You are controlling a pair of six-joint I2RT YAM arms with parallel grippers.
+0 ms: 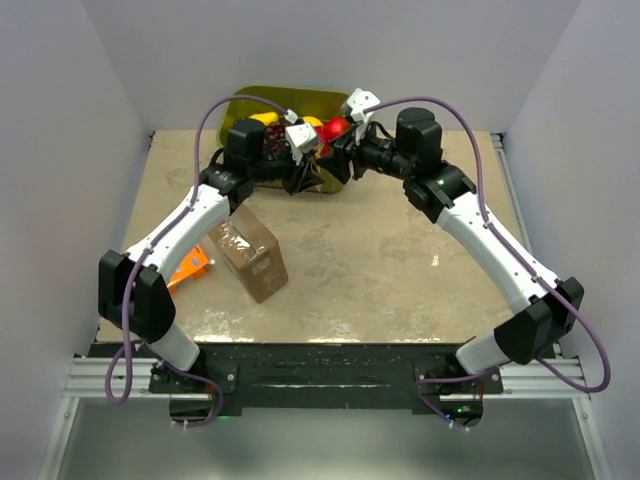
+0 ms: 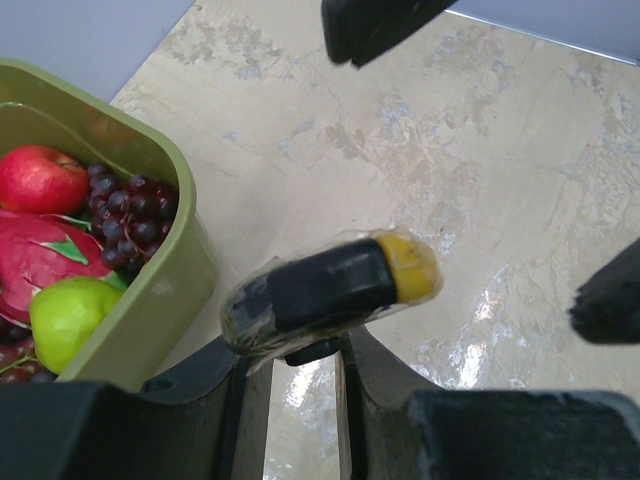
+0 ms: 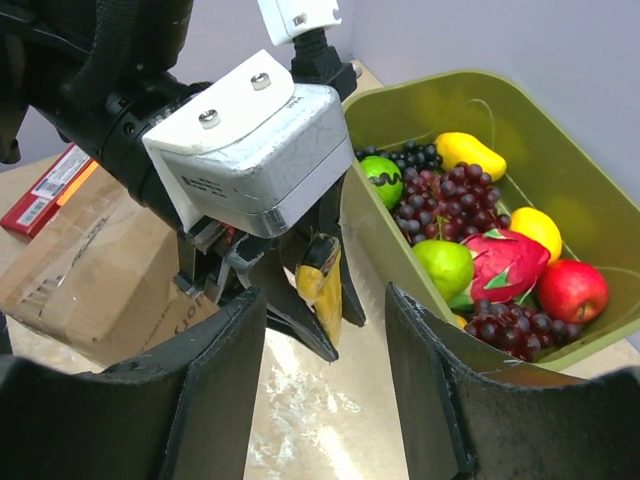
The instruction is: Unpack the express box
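Observation:
The express box (image 1: 250, 258), a brown taped carton, lies on the table left of centre, below my left forearm; it also shows in the right wrist view (image 3: 90, 260). My left gripper (image 1: 305, 180) (image 2: 290, 350) hangs beside the bin, shut on a small black and yellow tool in clear wrap (image 2: 330, 290) (image 3: 322, 285). My right gripper (image 1: 335, 160) (image 3: 325, 340) is open and faces the left gripper, one finger on each side of the tool, not touching it. Its fingertips (image 2: 370, 25) show in the left wrist view.
An olive-green bin (image 1: 250, 100) (image 2: 170, 290) (image 3: 560, 130) with apples, grapes, dragon fruit and other fruit stands at the back. A flat orange package (image 1: 190, 268) lies left of the box. White walls close in the table on three sides.

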